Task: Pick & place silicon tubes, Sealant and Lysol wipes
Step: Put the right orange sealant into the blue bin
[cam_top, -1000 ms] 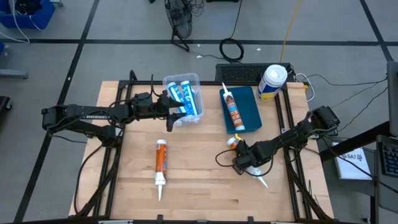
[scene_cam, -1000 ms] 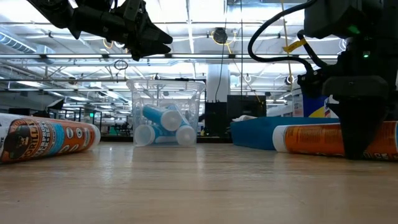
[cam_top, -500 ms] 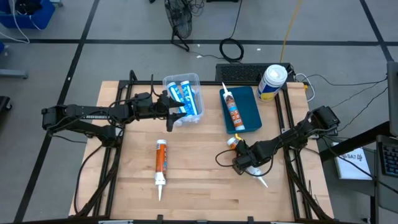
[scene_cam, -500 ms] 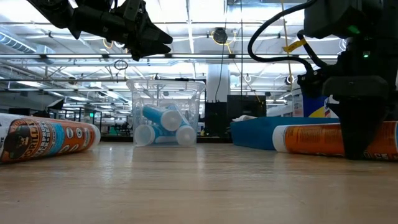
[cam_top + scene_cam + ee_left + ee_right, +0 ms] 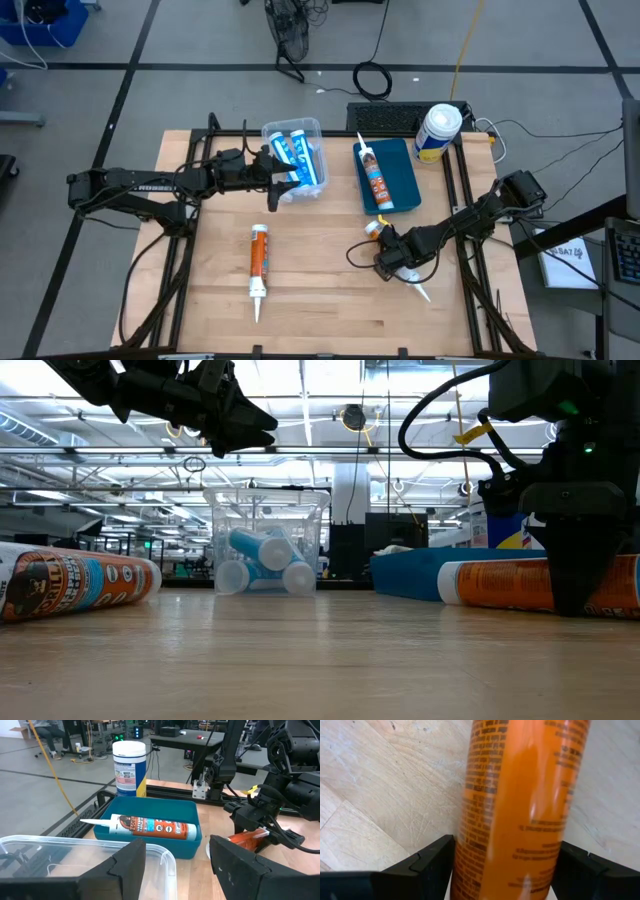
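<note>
Nothing had changed over the last second: right pincer (image 5: 393,262) remained open around the orange sealant tube (image 5: 520,805) lying on the counter (image 5: 320,290), lift pending. Left pincer (image 5: 277,180), part open and empty, hovered beside the clear bin (image 5: 296,160). Lysol wipes (image 5: 436,132) stood at the counter's far edge.

3 orange sealant tubes (image 5: 259,258), 3 blue tubes (image 5: 296,158) in bin, 1 Lysol wipes (image 5: 437,132).

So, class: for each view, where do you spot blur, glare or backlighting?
Right wrist view: the orange sealant tube fills the frame, soft, with a sheen. Low view: bright ceiling lights backlight the arms into silhouettes. Left wrist view: the clear bin rim is blurred up close.
</note>
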Controlling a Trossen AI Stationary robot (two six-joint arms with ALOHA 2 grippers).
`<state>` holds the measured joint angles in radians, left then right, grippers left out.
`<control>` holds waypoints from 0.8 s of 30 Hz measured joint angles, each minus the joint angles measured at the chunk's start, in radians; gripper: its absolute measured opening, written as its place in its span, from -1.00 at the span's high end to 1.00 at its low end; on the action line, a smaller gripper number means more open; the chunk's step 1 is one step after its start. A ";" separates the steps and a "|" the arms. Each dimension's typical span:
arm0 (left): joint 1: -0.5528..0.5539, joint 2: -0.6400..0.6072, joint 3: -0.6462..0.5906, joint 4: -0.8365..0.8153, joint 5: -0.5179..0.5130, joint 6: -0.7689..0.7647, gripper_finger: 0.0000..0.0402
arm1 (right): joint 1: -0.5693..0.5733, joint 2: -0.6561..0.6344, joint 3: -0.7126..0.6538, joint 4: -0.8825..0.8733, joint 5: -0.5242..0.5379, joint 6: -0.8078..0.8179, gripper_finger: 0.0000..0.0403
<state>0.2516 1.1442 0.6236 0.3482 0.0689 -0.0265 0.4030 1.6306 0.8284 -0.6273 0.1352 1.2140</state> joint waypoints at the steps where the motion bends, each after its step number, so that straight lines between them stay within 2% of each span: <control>1: 0.000 0.000 0.000 0.000 0.000 0.000 -0.09 | 0.000 0.000 0.000 0.000 0.000 0.000 -0.34; 10: 0.000 0.000 0.000 0.000 0.000 0.000 -0.09 | 0.000 0.000 0.000 0.000 0.000 0.000 -0.33; 19: 0.000 0.000 0.000 0.000 0.000 0.000 -0.09 | 0.000 0.001 0.000 0.002 0.000 0.000 -0.07; 24: 0.000 0.000 0.000 0.000 0.000 0.000 -0.09 | 0.000 0.000 0.000 0.002 0.000 0.000 -0.07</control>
<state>0.2518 1.1439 0.6235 0.3483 0.0692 -0.0265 0.4026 1.6311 0.8284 -0.6250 0.1352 1.2137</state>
